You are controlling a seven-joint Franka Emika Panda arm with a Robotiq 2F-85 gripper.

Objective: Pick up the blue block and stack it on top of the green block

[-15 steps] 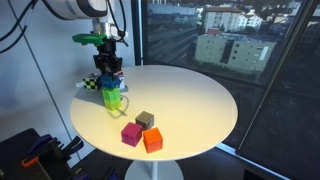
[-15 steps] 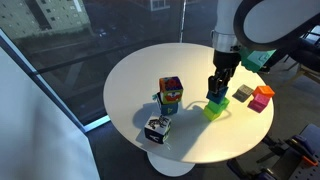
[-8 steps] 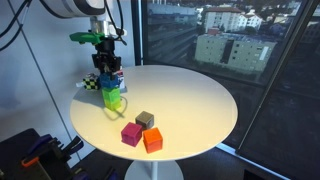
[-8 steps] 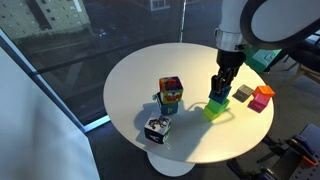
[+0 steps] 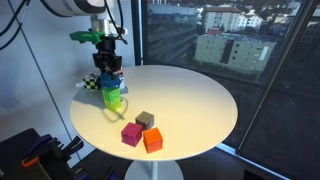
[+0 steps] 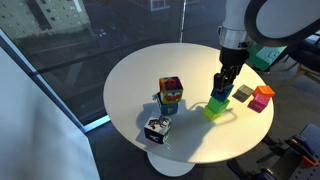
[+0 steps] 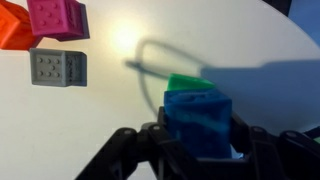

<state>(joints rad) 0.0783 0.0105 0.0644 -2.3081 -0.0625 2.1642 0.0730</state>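
Gripper (image 6: 221, 93) is holding still, clamping blue block (image 7: 197, 124) right over green block (image 7: 187, 83), contact unclear; releasing and retreating remaining.

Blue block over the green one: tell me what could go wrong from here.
1. In the wrist view the green block peeks out on one side of the blue block, so the placement may be off-centre and the blue one could slide off on release.
2. The pincer is shut on the blue block; opening or lifting unevenly could drag it or topple both.
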